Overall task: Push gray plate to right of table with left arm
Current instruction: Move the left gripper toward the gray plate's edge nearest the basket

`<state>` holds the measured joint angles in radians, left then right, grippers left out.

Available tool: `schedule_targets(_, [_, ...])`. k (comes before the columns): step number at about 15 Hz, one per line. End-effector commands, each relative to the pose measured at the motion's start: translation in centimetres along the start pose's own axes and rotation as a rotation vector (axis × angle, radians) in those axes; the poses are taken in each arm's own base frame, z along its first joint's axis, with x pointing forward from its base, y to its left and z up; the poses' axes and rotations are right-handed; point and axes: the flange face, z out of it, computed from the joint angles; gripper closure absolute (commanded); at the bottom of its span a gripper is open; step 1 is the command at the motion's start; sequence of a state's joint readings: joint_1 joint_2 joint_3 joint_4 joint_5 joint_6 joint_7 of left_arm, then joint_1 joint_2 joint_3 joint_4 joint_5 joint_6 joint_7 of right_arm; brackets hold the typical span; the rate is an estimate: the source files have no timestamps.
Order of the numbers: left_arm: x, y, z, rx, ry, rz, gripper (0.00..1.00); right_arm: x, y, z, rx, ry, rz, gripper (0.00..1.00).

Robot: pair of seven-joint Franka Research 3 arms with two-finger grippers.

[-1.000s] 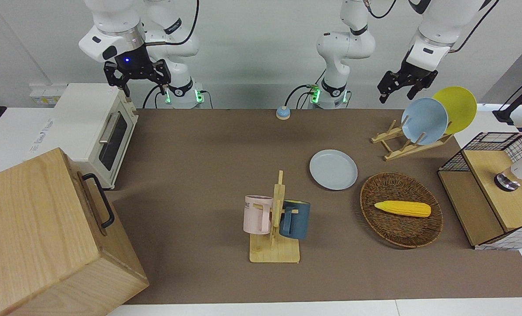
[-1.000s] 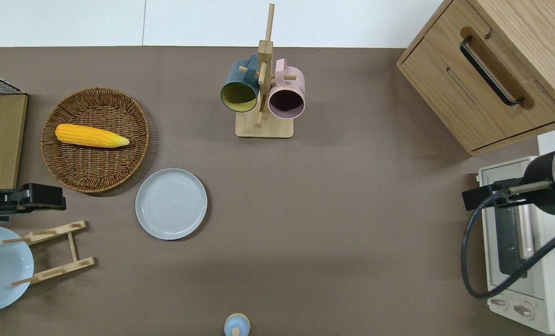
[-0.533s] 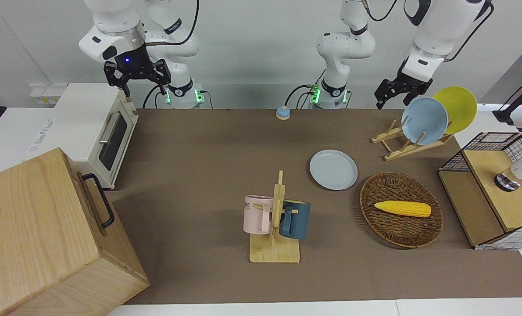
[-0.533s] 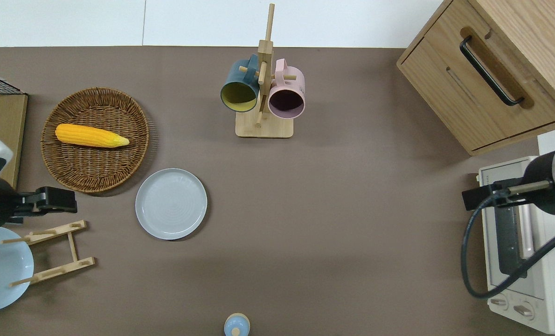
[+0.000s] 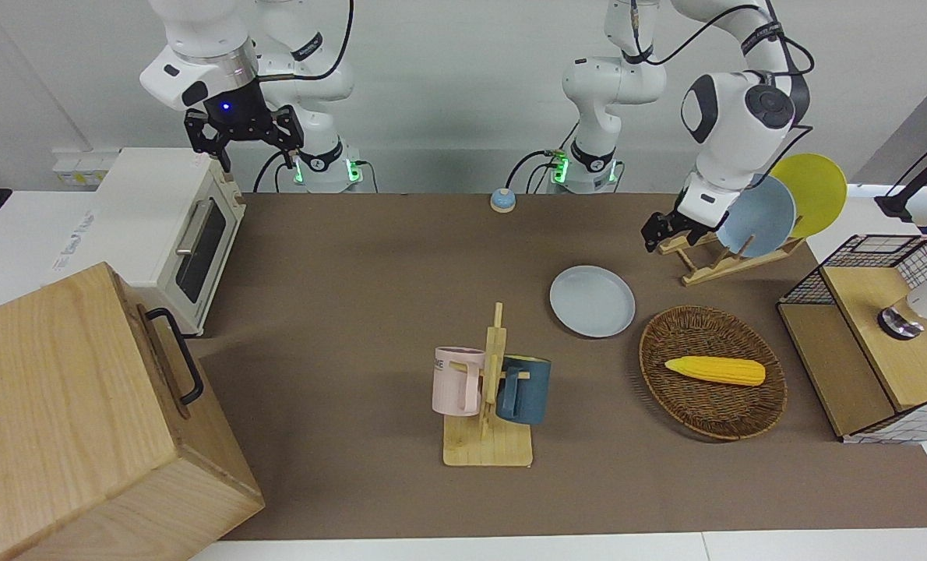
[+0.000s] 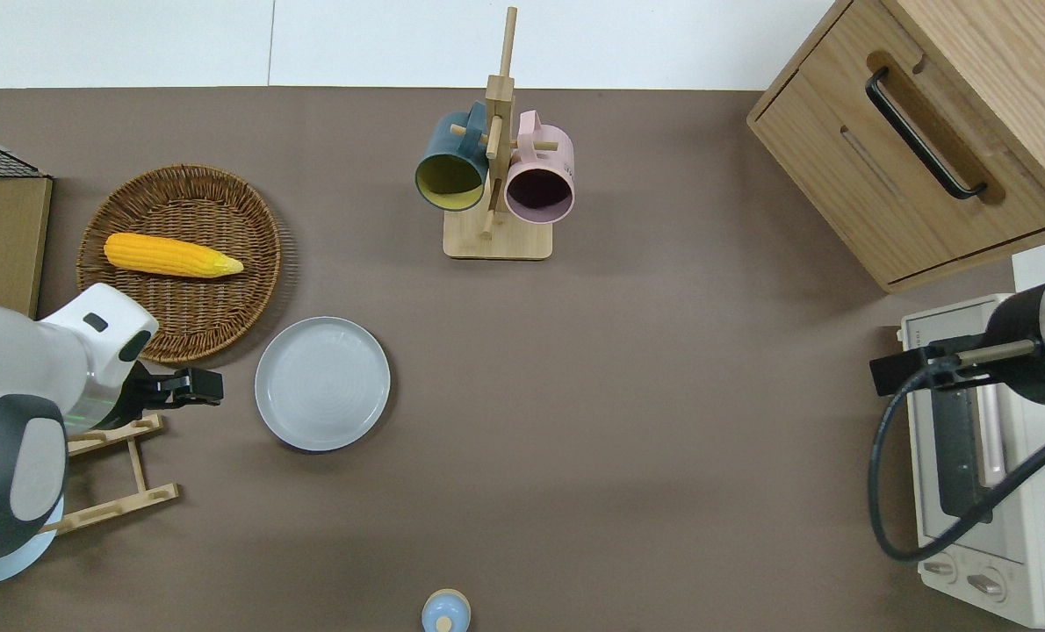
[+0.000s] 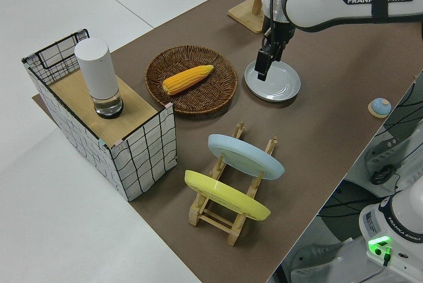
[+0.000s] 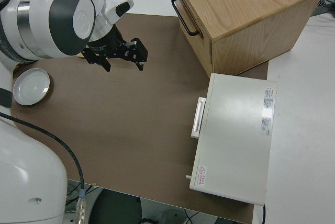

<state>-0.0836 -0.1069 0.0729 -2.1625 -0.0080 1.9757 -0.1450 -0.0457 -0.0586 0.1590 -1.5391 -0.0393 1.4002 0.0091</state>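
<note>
The gray plate (image 6: 322, 384) lies flat on the brown table (image 6: 663, 395), toward the left arm's end, next to the wicker basket; it also shows in the front view (image 5: 592, 301) and the left side view (image 7: 273, 82). My left gripper (image 6: 199, 387) is over bare table between the plate's rim and the wooden dish rack, close to the rim on the left arm's side and apart from it. It also shows in the front view (image 5: 660, 231) and the left side view (image 7: 262, 66). My right gripper (image 5: 244, 139) is open, empty and parked.
A wicker basket (image 6: 250, 290) holding a corn cob (image 6: 171, 254) sits just farther from the robots than the plate. A dish rack (image 5: 717, 261) holds a sky-blue plate (image 5: 759, 214) and a yellow plate (image 5: 818, 191). A mug rack (image 6: 496, 175), wooden cabinet (image 6: 918, 140), toaster oven (image 6: 970, 456) and small bell (image 6: 445, 612) stand around.
My left arm has swung down from over the dish rack and its gripper has moved toward the gray plate. The plate and the right arm have not moved.
</note>
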Motion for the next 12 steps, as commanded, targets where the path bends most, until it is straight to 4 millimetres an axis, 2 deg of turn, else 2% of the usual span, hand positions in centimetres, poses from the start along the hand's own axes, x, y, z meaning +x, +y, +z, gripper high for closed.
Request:
schedule_targets(1, [-0.9, -0.2, 4.1, -0.037, -0.009, -0.003, 0.03, -0.5, 0.1, -0.2, -0.001, -0.006, -0.004, 0.005])
schedule_targets(4, [-0.6, 0.5, 9.8, -0.048, -0.011, -0.012, 0.03, -0.5, 0.1, -0.2, -0.001, -0.006, -0.004, 0.005])
schedule_targets(5, [-0.6, 0.8, 11.1, -0.05, -0.008, -0.012, 0.03, -0.5, 0.1, -0.2, -0.001, -0.006, -0.004, 0.005])
schedule_targets(7, [-0.4, 1.5, 11.8, -0.088, -0.006, -0.036, 0.08, -0.5, 0.1, -0.2, -0.001, -0.006, -0.004, 0.005])
schedule_targets(10, [0.0, 2.5, 13.9, -0.093, -0.011, -0.037, 0.13, -0.5, 0.1, -0.2, -0.001, -0.006, -0.004, 0.005])
schedule_targets(11, [0.1, 2.5, 13.9, -0.103, -0.009, -0.047, 0.21, -0.5, 0.1, -0.2, -0.001, -0.006, -0.004, 0.005])
schedule_targets(12, [0.1, 2.6, 13.9, -0.117, -0.011, -0.061, 0.48, -0.5, 0.1, -0.2, -0.001, -0.006, -0.004, 0.005])
